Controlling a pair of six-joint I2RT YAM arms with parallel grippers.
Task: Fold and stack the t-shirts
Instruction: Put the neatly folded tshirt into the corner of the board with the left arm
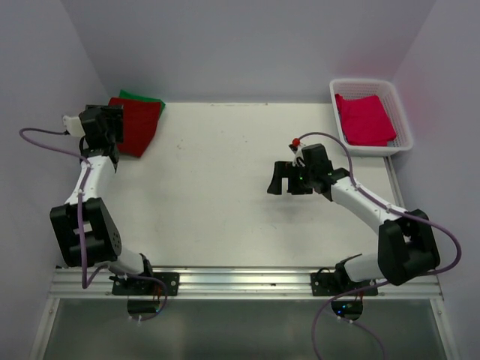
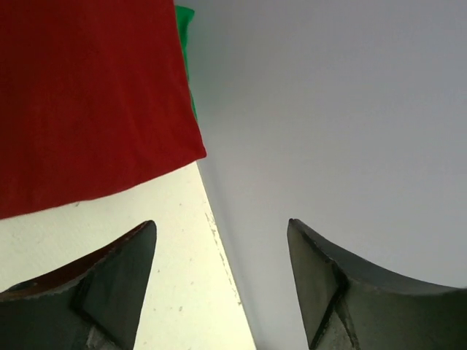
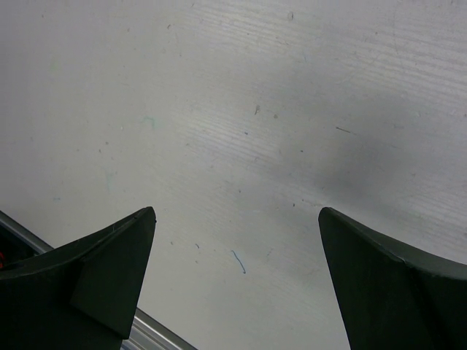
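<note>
A folded red t-shirt [image 1: 138,124] lies on a folded green t-shirt [image 1: 142,97] at the table's far left corner. In the left wrist view the red shirt [image 2: 87,95] fills the upper left, with a sliver of the green shirt [image 2: 186,44] beside it. My left gripper [image 1: 105,129] is open and empty, well above the stack's left part; in its own view [image 2: 219,240] it hangs over the table edge. A crimson t-shirt [image 1: 364,118] lies in the white basket [image 1: 401,112] at the far right. My right gripper [image 1: 279,178] is open and empty over bare table [image 3: 237,226].
The white table [image 1: 225,187] is walled by grey panels on the left, back and right. An aluminium rail [image 1: 247,281] runs along the near edge and shows at the lower left of the right wrist view [image 3: 157,332].
</note>
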